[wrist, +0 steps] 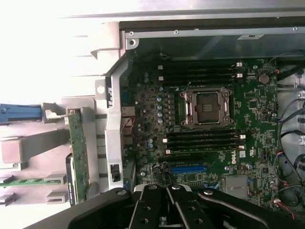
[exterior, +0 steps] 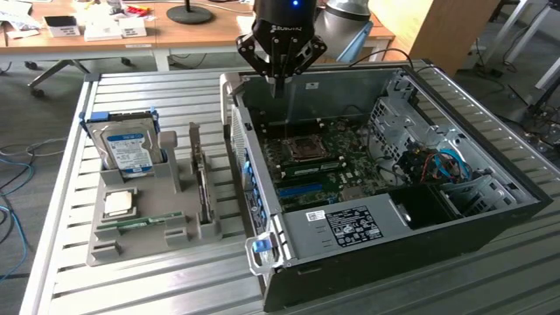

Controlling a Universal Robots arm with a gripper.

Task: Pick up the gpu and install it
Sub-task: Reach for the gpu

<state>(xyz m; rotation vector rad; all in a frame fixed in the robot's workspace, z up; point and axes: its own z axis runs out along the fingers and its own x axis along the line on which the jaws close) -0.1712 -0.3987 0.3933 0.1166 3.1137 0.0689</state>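
The gpu (exterior: 203, 178) stands on edge in a slot of the grey holder (exterior: 166, 239), to the exterior view's left of the open computer case (exterior: 368, 216). In the wrist view the gpu (wrist: 77, 155) appears edge-on as a thin green and dark strip beside the case wall. My gripper (exterior: 278, 84) hangs above the inside of the case, over the motherboard (exterior: 319, 167), with its fingers shut together and nothing between them. It is well apart from the gpu. The wrist view looks past my gripper (wrist: 167, 202) onto the motherboard (wrist: 209, 124) and its blue slot (wrist: 188, 168).
The holder also carries a hard drive with a blue label (exterior: 130, 147), a processor (exterior: 118, 202) and a green RAM stick (exterior: 140, 223). Cables and a drive cage (exterior: 446, 170) fill the case's right side. Desks with clutter (exterior: 96, 26) stand behind the slatted table (exterior: 157, 289).
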